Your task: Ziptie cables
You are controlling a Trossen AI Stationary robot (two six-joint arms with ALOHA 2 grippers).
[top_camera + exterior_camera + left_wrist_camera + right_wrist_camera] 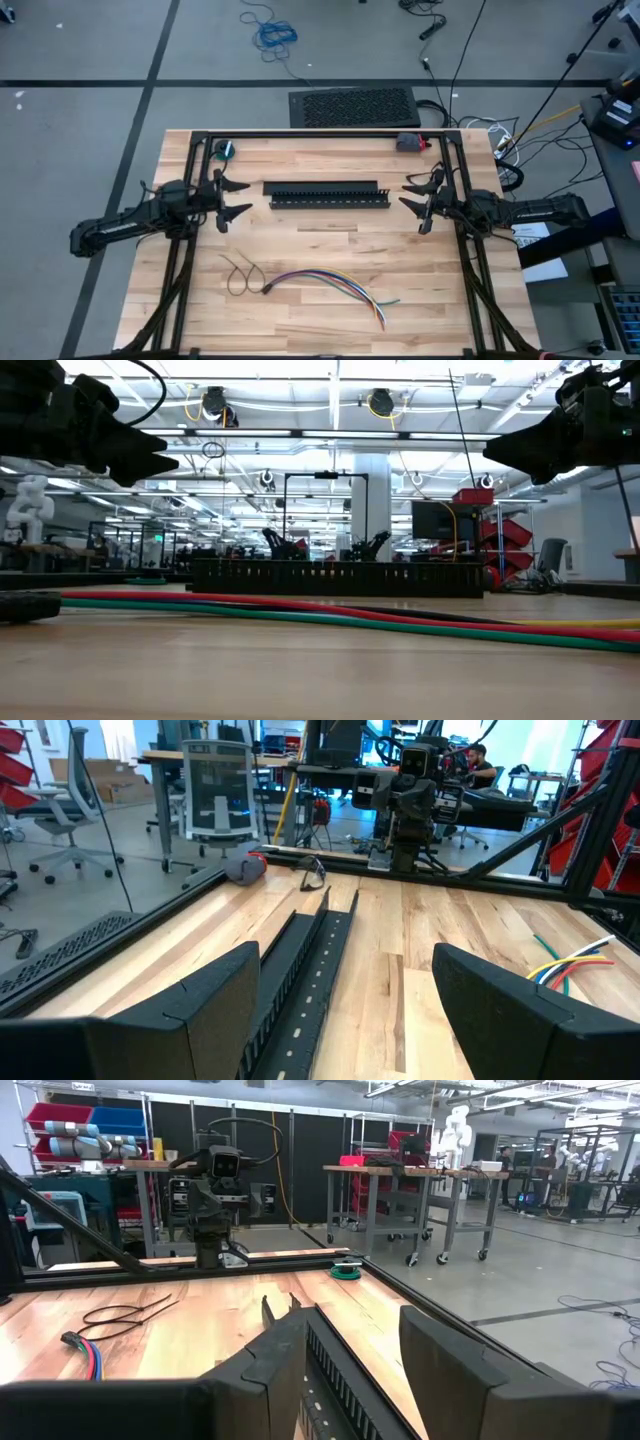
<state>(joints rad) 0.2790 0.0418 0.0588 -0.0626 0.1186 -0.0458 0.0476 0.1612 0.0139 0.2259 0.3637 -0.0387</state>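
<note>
The cables [325, 283], a loose bundle of purple, yellow, green, white and red wires, lie flat on the wooden table near its front edge; they also show in the low view [330, 615]. The zipties [241, 274], thin dark loops, lie just left of the bundle's bound end and show in the right wrist view [120, 1316]. My left gripper [232, 199] is open above the table at the left end of the black slotted duct [327, 194]. My right gripper [414, 200] is open at the duct's right end. Both touch nothing.
The black slotted duct lies across the table's middle. A green roll [226, 149] sits at the far left corner and a grey and red object [408, 142] at the far right. A black frame [320, 133] runs around the table's edges.
</note>
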